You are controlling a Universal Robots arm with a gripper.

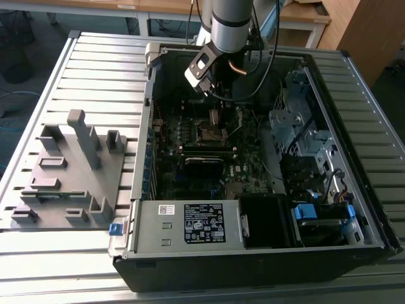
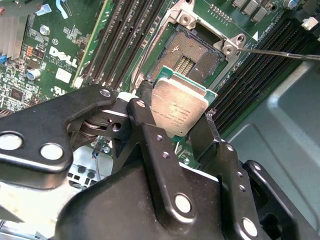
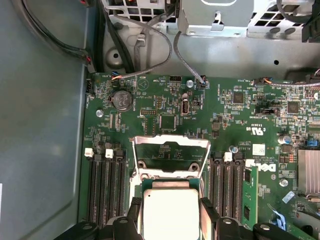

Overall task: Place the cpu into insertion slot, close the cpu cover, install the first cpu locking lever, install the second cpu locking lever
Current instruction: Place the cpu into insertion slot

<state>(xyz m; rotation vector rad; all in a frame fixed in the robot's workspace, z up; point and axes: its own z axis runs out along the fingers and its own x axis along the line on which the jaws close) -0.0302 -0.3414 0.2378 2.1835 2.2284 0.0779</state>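
My gripper (image 2: pixel 177 114) is shut on the cpu (image 2: pixel 179 106), a flat square chip with a dull silver top, held by two opposite edges between the black fingers (image 2: pixel 145 112). Just beyond the chip lies the insertion slot (image 2: pixel 192 56), its dark pin grid bare inside a silvery rim. In the first wrist view the cpu (image 3: pixel 171 212) hangs in front of the cpu cover (image 3: pixel 170 146), a thin silvery frame that stands swung up. A thin locking lever (image 2: pixel 280 52) sticks out beside the slot. In the exterior view the gripper (image 1: pixel 214 114) hangs low over the slot (image 1: pixel 212 133).
The green motherboard (image 1: pixel 190 164) lies in an open black computer case (image 1: pixel 354 190). Long black memory slots (image 3: pixel 107 185) flank the socket on both sides. Cables (image 3: pixel 150 65) and a metal drive cage (image 1: pixel 297 126) are close by. A grey fixture block (image 1: pixel 69 171) stands on the slatted table.
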